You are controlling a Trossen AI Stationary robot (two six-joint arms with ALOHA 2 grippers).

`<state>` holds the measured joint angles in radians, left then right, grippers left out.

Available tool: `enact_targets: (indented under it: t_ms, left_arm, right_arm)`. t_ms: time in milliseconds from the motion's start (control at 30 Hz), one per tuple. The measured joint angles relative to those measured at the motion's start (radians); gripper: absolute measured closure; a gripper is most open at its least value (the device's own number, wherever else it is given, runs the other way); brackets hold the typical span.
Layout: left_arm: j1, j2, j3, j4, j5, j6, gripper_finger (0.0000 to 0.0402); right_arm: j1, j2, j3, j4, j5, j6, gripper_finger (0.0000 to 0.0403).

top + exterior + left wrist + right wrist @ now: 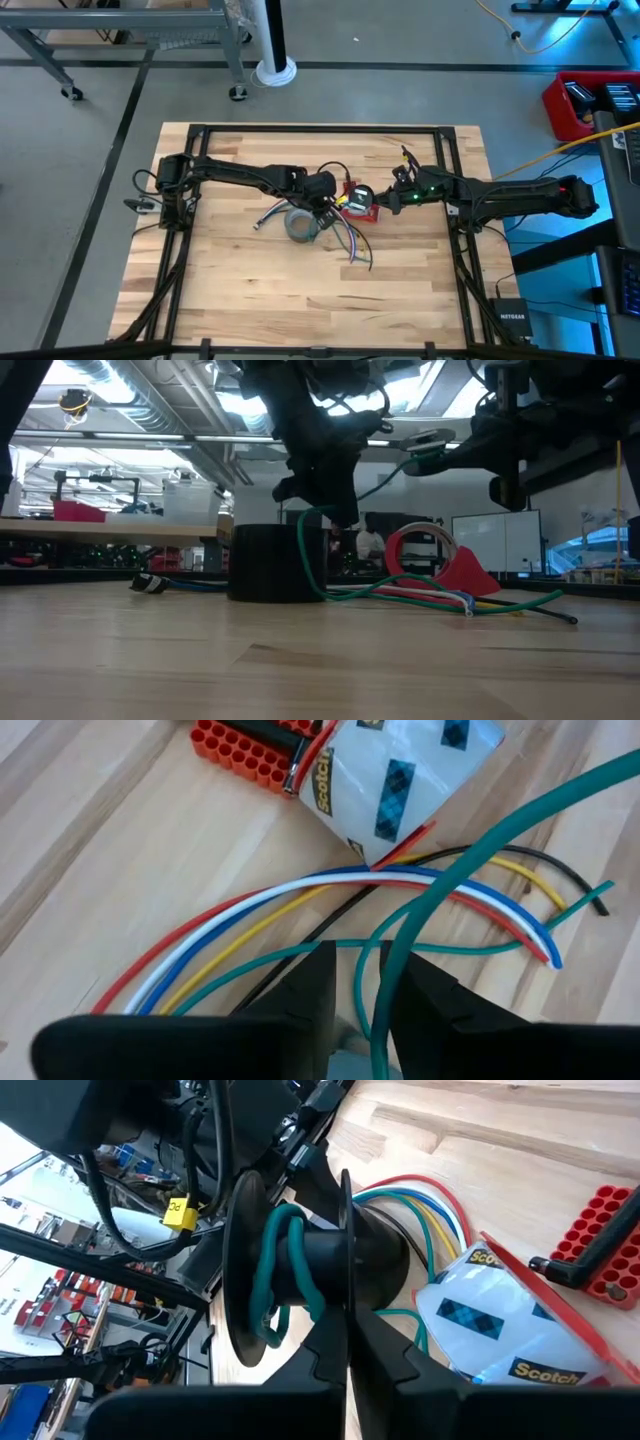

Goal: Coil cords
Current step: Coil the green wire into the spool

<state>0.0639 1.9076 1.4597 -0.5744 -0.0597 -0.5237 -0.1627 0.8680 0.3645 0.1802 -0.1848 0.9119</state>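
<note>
From above, at table centre, the left gripper (330, 207) hangs beside a grey tape roll (302, 226), loose cords (352, 243) fanning toward five o'clock; the right gripper (385, 197) sits at three o'clock. Left wrist: fingers (300, 1000) slightly apart around a green cord (470, 860). Right wrist: closed fingers (330, 1350) clamp a black spool (300, 1260) wound with green cord.

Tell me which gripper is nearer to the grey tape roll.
Left. The left gripper hangs right beside the grey tape roll, a green cord between its fingers; the right gripper is farther off, holding a black spool.
</note>
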Motion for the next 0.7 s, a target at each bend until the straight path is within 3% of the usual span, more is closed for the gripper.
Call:
enact_targets:
  t_ms: [167, 400, 700]
  left_arm:
    - [0.0, -0.002, 0.0, -0.045, 0.0, 0.008, 0.0343]
    - [0.004, -0.002, 0.0, -0.133, -0.006, 0.006, 0.0396]
    - [0.027, -0.005, 0.0, -0.128, -0.008, -0.001, 0.04]
  right_arm:
    - [0.0, 0.0, 0.0, -0.001, -0.002, 0.0, 0.04]
    - [0.0, 0.001, 0.0, -0.004, -0.01, 0.0, 0.04]
    - [0.0, 0.002, 0.0, -0.043, -0.082, 0.0, 0.04]
